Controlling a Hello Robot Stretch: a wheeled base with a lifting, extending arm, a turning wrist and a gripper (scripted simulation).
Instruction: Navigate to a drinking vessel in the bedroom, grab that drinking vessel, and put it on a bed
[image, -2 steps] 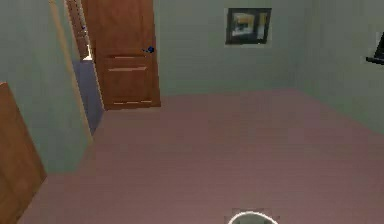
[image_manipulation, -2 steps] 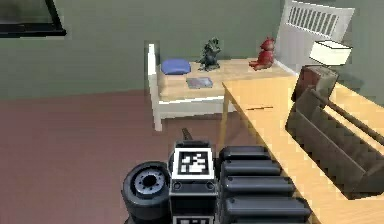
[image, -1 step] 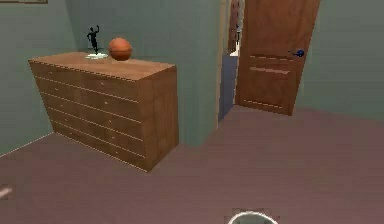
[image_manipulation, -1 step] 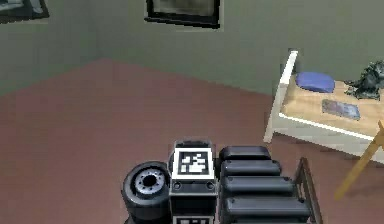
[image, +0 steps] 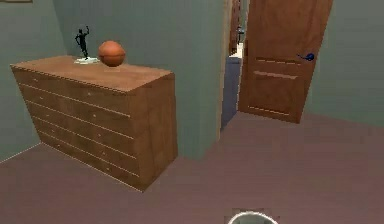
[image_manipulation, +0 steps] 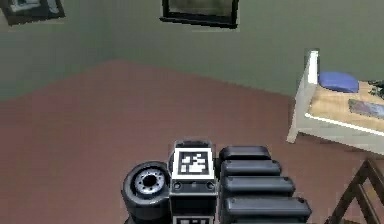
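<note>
You face a room with a reddish-brown floor (image: 280, 170) and grey-green walls (image: 190, 40). A wide wooden chest of drawers (image: 95, 115) stands against the wall at the forward view's left. To its right a wooden door (image: 280, 60) stands open, with a blue handle (image: 308, 57) on it.

At the arm side view's right is the bed (image_manipulation: 305, 95), white-framed and well apart from the robot across bare floor. The arm (image_manipulation: 250, 185) shows as dark blocks at that view's bottom edge. A black-framed window is in the far wall, and a framed picture hangs on the wall to its left.

On the chest sit an orange ball (image: 111, 53) and, just beside it, a small dark statue (image: 83, 45). A blue pillow (image_manipulation: 338, 82) lies on the bed.

The gripper (image_manipulation: 150, 188) shows as a dark round body (its fingers cannot be made out), so you cannot tell whether it holds anything. Where the drinking vessel is cannot be told from here.
</note>
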